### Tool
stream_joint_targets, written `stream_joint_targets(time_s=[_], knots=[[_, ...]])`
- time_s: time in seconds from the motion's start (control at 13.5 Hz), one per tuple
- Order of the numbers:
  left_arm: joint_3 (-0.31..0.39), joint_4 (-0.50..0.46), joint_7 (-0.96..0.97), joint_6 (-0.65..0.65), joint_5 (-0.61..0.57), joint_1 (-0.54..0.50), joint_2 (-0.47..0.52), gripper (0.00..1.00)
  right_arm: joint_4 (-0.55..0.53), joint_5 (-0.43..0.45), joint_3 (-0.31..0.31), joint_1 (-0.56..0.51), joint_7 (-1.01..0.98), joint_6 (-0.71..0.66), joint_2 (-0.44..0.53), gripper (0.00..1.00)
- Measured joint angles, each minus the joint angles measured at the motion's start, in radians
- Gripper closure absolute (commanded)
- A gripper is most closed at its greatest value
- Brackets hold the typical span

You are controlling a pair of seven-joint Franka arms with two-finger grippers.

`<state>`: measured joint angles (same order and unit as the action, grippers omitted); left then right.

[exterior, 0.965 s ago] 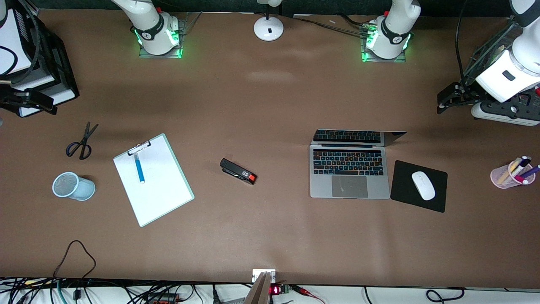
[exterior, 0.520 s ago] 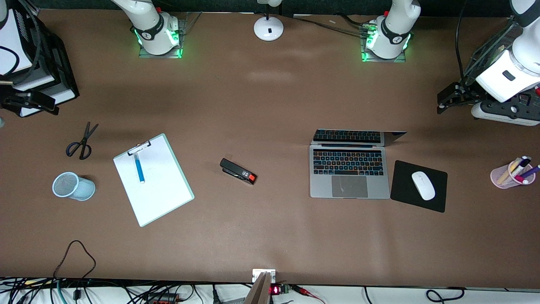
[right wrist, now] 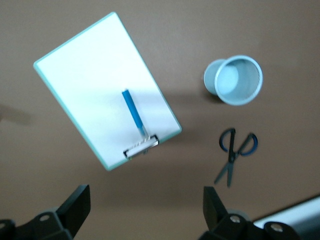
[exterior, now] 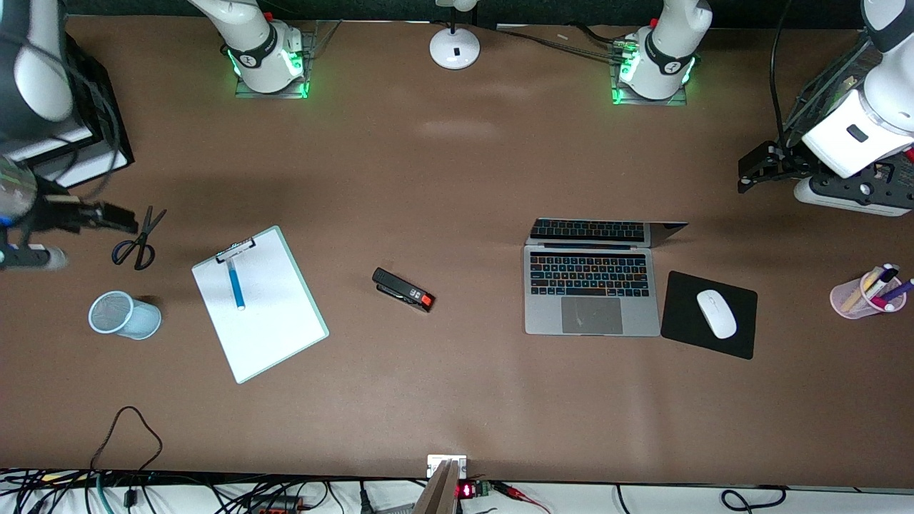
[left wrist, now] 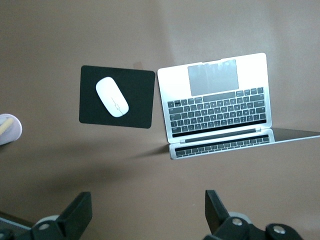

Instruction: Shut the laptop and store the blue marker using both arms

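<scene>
Even overhead light on my brown surface (exterior: 457,178); soft shadows, green glow at my bases, motion blur at the front view's left edge.

Worktop (exterior: 457,178): matt brown, smooth, faint sheen patches. Laptop (exterior: 591,314): brushed silver metal deck, black keys. Mouse (exterior: 716,313): glossy white plastic on a matt black mat (exterior: 685,335). Cup (exterior: 123,314): pale blue wire mesh. Clipboard (exterior: 268,328): white paper sheet, metal clip.
</scene>
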<state>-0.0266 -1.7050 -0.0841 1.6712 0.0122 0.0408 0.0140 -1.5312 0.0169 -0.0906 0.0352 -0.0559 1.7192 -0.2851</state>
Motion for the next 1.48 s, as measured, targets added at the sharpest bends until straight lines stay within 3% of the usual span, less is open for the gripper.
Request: stream_joint_targets(time_s=[0.15, 0.22, 0.3, 0.37, 0.59, 0.89, 1.26, 1.48], knots=[[0.0, 0.004, 0.0, -0.021, 0.0, 0.0, -0.011, 0.0, -0.001, -0.001, 0.004, 0.021, -0.001, 0.081, -0.06, 0.0], [0.0, 0.004, 0.0, -0.023, 0.0, 0.0, -0.02, 0.18, -0.001, -0.001, 0.006, 0.036, -0.001, 0.113, -0.085, 0.0], [0.0, 0.006, 0.0, -0.023, 0.0, -0.001, -0.031, 0.46, -0.002, -0.001, 0.007, 0.05, -0.001, 0.138, -0.112, 0.0], [0.0, 0.013, 0.0, -0.024, 0.0, -0.002, -0.043, 0.63, -0.002, -0.001, 0.008, 0.058, -0.001, 0.16, -0.138, 0.0], [0.001, 0.065, 0.0, -0.09, 0.0, -0.003, -0.078, 0.99, -0.004, -0.001, 0.009, 0.068, -0.012, 0.22, -0.216, 0.0], [-0.001, 0.115, 0.0, -0.133, 0.0, 0.001, -0.11, 1.0, -0.022, -0.001, 0.009, 0.079, -0.089, 0.319, -0.291, 0.0], [-0.017, 0.116, 0.001, -0.241, 0.011, 0.007, -0.116, 0.99, -0.171, -0.001, 0.008, 0.079, -0.164, 0.532, -0.301, 0.0], [-0.056, 0.099, 0.059, -0.258, 0.083, 0.017, -0.119, 0.99, -0.208, -0.001, 0.008, 0.078, -0.221, 0.56, -0.309, 0.01]])
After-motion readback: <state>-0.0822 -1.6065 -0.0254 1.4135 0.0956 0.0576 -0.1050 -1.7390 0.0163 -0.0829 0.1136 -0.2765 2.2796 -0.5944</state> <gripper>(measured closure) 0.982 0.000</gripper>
